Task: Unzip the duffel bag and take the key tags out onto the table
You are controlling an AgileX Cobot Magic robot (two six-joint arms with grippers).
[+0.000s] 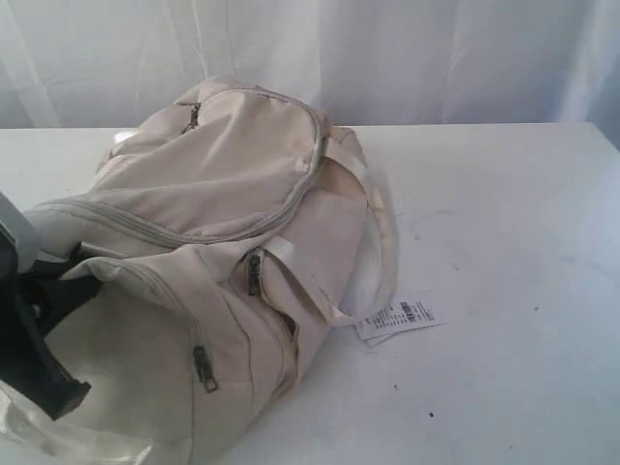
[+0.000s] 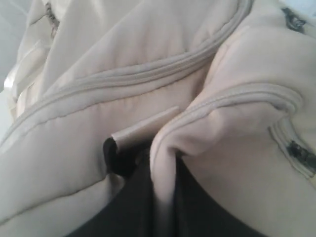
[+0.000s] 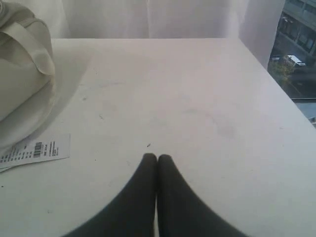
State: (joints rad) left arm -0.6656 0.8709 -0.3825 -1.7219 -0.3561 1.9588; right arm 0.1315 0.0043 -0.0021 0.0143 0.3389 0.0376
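A white barcode label (image 1: 399, 318) lies flat, printed side up. Pale curtains (image 1: 436, 58) hang behind. Through a window (image 3: 303, 34), a white vehicle (image 3: 295, 59) shows far below.

This looks like a bare, staged test room on an upper floor, closer to a lab than a home. A wide, plain white worktop (image 1: 504, 242) fills the space. A white curtain (image 1: 407, 58) hangs right behind it as a backdrop. Past one edge of the worktop, a window (image 3: 300, 49) looks down on a white vehicle (image 3: 296, 60) and a building front (image 3: 301, 19) far below.
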